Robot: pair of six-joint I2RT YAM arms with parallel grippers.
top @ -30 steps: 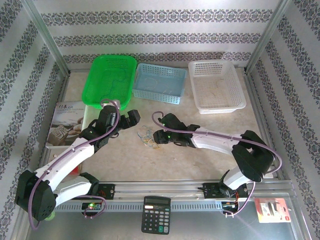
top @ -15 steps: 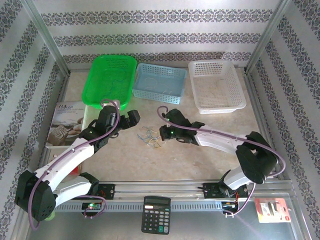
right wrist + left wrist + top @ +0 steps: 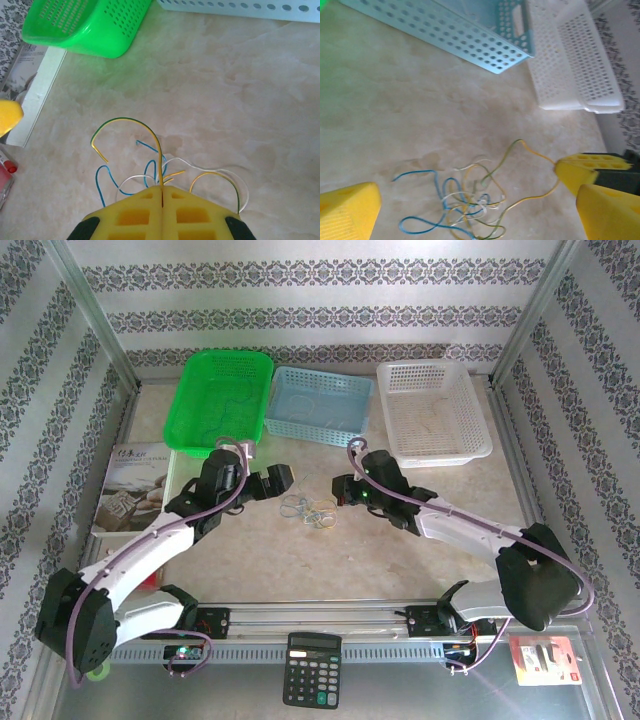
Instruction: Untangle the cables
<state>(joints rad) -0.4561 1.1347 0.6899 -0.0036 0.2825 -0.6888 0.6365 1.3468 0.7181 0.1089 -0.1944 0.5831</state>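
1 yellow-green cable (image 3: pixel 131 121) is clamped in the right gripper (image 3: pixel 162 190); the left gripper (image 3: pixel 283 480) is spread wide; 3 baskets (image 3: pixel 315 430) are seen behind.

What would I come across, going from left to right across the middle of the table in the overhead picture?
booklet → left pincer, wide open → cables in a small tangle → right pincer, shut on one strand

Left gripper (image 3: pixel 280 481) stands spread wide, facing the right gripper (image 3: pixel 162 192), pinched tightly closed.
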